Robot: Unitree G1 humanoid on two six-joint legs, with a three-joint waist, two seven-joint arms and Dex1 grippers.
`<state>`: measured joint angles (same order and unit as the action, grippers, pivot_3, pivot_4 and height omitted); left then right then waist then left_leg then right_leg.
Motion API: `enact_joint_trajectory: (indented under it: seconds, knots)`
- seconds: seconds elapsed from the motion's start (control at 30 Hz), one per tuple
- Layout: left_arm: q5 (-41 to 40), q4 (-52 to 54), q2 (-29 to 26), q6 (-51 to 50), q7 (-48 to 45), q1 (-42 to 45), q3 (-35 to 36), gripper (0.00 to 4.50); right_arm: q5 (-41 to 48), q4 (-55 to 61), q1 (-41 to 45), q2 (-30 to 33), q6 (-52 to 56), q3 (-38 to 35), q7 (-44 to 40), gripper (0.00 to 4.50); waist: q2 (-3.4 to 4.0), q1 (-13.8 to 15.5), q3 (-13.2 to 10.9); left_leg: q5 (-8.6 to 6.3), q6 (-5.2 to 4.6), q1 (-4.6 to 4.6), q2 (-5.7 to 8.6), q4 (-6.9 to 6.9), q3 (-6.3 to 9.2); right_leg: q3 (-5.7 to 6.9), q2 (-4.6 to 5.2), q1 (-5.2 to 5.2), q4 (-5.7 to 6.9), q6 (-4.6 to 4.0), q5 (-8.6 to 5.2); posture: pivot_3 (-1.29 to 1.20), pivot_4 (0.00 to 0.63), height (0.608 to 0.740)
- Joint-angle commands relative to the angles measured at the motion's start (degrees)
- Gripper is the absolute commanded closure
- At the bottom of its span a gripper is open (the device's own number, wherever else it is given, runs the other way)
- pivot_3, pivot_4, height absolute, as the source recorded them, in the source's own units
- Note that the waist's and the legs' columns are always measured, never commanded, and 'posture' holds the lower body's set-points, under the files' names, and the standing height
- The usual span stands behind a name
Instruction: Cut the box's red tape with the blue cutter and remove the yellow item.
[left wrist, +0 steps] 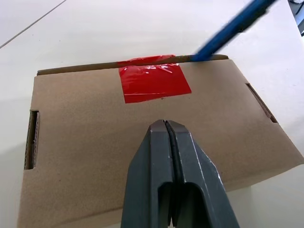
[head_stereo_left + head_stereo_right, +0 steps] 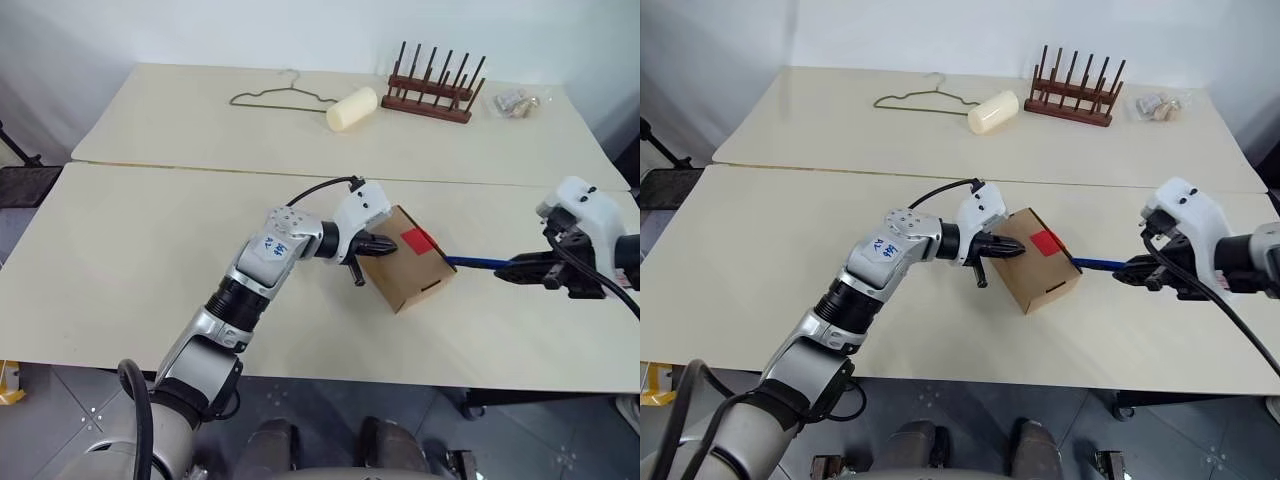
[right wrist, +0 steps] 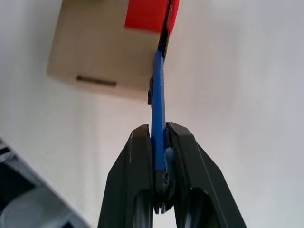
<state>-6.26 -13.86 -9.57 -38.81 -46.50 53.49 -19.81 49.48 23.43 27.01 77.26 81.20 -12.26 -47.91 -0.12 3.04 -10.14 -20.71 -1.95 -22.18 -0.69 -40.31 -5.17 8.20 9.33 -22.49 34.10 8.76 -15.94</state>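
Right gripper (image 2: 1130,272) clamped on the blue cutter (image 2: 1098,265), its tip at the taped edge of the box (image 2: 1040,275); left gripper (image 2: 1012,246) closed against the box.

The right gripper's two black fingers (image 3: 137,161) were pinched around the cutter's blue shaft, which reached across the table (image 2: 120,260) to the box edge where the red tape (image 2: 417,240) folded over the seam. The left gripper's fingers (image 1: 166,156) were pressed together with nothing between them, their tips on the box's brown top face just short of the tape. The box lay tilted around the middle of the nearer table. On the far table, well apart from the box, lay a wire hanger (image 2: 283,96), a pale cream roll (image 2: 351,108), a wooden peg rack (image 2: 431,88) and a small clear packet (image 2: 516,102).
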Motion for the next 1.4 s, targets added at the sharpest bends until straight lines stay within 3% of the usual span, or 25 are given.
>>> enact_joint_trajectory:
  seconds: [0.03,0.3,0.43,0.6,0.7,0.83,0.9,1.0,1.13,1.2,1.33,1.4]
  knots:
    - [1.49,-2.01,-0.08,-1.31,-0.25,-1.7,-2.58,4.5,1.49,0.39,-0.55,-0.68,-1.32,-4.09,-1.73,4.36,-0.01,-0.07,0.0,0.0,0.0,0.0,0.0,-0.01,0.0,0.0,0.0,0.01,0.0,0.0,0.0,0.0,0.15,0.74]
    - [0.46,-1.6,-0.53,-0.32,-1.26,-0.87,-1.14,4.5,1.91,-13.5,-1.17,-5.34,-8.66,-17.17,-7.51,4.36,0.0,0.01,0.0,0.0,0.0,-0.02,0.0,-0.22,-0.01,-0.02,0.01,0.03,0.07,0.0,0.0,0.0,0.15,0.74]
    - [-0.92,-0.03,-1.56,1.42,-2.64,-0.21,1.18,4.5,-6.12,-24.2,-3.98,-10.61,-21.8,-18.22,-4.31,4.36,-0.05,-0.36,0.02,0.0,0.0,-0.01,0.0,-0.23,-0.04,-0.02,0.0,0.03,0.11,0.0,0.0,0.0,0.15,0.74]
    - [-4.59,4.25,-3.36,2.72,-4.29,-0.08,6.13,4.5,-19.9,-35.14,-5.93,-19.74,-45.34,-13.06,1.01,4.36,-0.01,-1.11,0.02,0.01,0.0,-0.02,0.01,-0.28,-0.12,-0.11,0.0,-0.07,0.25,0.0,0.0,0.0,0.15,0.74]
    - [-8.95,11.16,-8.17,2.07,-9.29,-1.93,9.34,4.5,-29.13,-46.88,-4.43,-24.54,-62.83,-7.46,3.58,4.36,0.01,-1.9,0.02,0.01,0.0,-0.03,0.0,-0.22,-0.12,-0.12,0.0,-0.11,0.26,0.0,0.0,0.0,0.15,0.74]
    - [-9.89,16.68,-17.38,0.73,-13.22,-6.01,10.32,4.5,-34.51,-60.29,-0.25,-28.08,-73.51,-3.51,3.99,4.36,0.24,-3.35,0.05,0.04,0.06,0.05,0.0,-0.06,-0.14,-0.16,0.0,-0.12,0.24,0.0,-0.01,0.0,0.15,0.74]
    - [-10.09,17.8,-20.62,0.2,-13.52,-8.0,10.71,4.5,-35.08,-64.46,0.98,-28.61,-74.05,-2.4,2.04,4.36,0.31,-3.39,0.06,0.06,0.07,0.14,0.0,0.06,-0.16,-0.22,0.0,-0.11,0.24,-0.01,-0.01,0.0,0.15,0.74]
    - [-9.82,19.86,-25.58,-0.8,-13.34,-12.64,11.86,4.5,-34.99,-68.29,2.47,-28.56,-76.02,-2.48,-0.81,3.36,0.31,-3.46,0.06,0.07,0.07,0.18,-0.02,0.04,-0.16,-0.25,-0.01,-0.06,0.25,-0.01,-0.01,0.0,0.15,0.74]
    - [-11.4,24.84,-28.04,-2.71,-11.26,-19.39,13.68,4.5,-31.83,-66.19,2.73,-24.78,-76.95,-5.41,-7.52,2.02,0.45,-2.91,-0.03,0.07,0.07,0.16,-0.01,0.05,-0.14,-0.29,0.0,-0.08,0.24,-0.01,-0.01,0.0,0.15,0.74]
    - [-12.32,28.06,-28.24,-4.17,-9.93,-22.85,14.76,4.5,-29.24,-61.52,1.53,-21.57,-76.43,-6.52,-14.46,2.02,0.61,-2.53,-0.12,0.07,0.04,0.09,-0.02,0.01,-0.09,-0.43,0.02,-0.08,0.16,0.01,-0.01,0.0,0.15,0.74]
    - [-13.31,31.57,-28.29,-6.17,-7.02,-27.34,16.4,4.5,-23.52,-52.43,0.02,-15.91,-63.39,-6.31,-24.15,2.02,0.65,-2.22,-0.14,0.07,0.04,0.12,-0.02,0.01,-0.09,-0.44,-0.05,-0.06,0.16,0.01,0.0,0.0,0.15,0.74]
    - [-13.01,31.82,-27.42,-6.8,-4.89,-28.33,16.47,4.5,-23.3,-50.07,2.3,-17.06,-62.33,-5.1,-23.41,2.41,0.58,-2.21,-0.1,0.08,0.06,0.17,-0.06,-0.01,-0.09,-0.45,-0.09,-0.02,0.2,0.0,0.0,0.0,0.15,0.74]
